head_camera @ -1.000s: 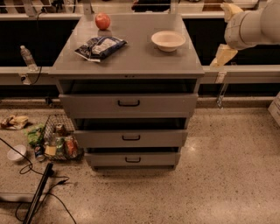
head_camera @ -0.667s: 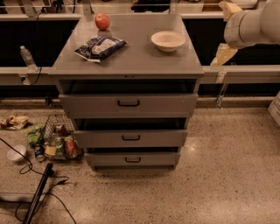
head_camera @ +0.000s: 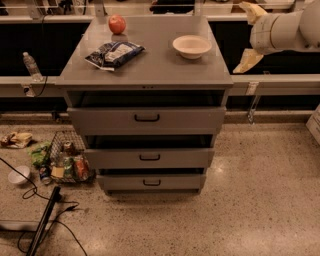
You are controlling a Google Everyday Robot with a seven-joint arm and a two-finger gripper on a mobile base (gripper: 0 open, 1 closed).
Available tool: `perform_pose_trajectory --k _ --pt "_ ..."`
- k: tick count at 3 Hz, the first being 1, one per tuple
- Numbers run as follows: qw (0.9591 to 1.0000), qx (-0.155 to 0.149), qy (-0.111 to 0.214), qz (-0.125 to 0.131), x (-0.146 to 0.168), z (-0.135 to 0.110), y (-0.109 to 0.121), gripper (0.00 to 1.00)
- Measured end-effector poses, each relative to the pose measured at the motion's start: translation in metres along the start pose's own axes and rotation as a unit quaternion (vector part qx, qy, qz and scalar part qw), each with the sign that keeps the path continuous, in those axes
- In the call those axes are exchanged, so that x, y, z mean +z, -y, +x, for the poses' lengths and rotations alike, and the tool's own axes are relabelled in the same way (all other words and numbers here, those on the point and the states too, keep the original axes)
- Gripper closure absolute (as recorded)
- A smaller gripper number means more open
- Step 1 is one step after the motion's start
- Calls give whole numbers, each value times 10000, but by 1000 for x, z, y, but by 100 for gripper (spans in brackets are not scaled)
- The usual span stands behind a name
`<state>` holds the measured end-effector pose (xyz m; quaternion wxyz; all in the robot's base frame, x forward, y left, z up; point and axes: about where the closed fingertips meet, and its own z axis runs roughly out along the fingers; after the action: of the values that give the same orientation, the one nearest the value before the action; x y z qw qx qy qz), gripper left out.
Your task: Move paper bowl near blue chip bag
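The paper bowl [head_camera: 192, 46] is cream-white and sits upright on the right part of the grey cabinet top [head_camera: 150, 65]. The blue chip bag [head_camera: 114, 54] lies flat on the left part of the top, about a bowl's width or more away from the bowl. My gripper [head_camera: 250, 35] is at the upper right, off the cabinet's right edge, right of the bowl and apart from it. Its two cream fingers, one at the top [head_camera: 252, 11] and one lower [head_camera: 247, 61], stand wide apart with nothing between them.
A red apple [head_camera: 117, 23] sits at the back left of the top. The cabinet has three drawers [head_camera: 147, 119] slightly pulled out. On the floor at left lie a wire basket of litter [head_camera: 66, 161], a small white bowl [head_camera: 19, 175] and cables; a water bottle [head_camera: 31, 66] stands on the ledge left of the cabinet.
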<state>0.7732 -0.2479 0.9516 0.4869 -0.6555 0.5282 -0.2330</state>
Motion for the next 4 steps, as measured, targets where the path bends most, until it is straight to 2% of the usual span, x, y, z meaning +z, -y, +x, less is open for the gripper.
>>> perform_pose_trajectory --k 1,2,3,4 --pt "9976 -539 394 171 12 -5 10 2" --pt "9902 -1171 631 433 26 -6 15 0" --pt "9802 -1755 718 563 42 -8 15 15" --pt "9751 -2054 646 533 57 -6 13 38"
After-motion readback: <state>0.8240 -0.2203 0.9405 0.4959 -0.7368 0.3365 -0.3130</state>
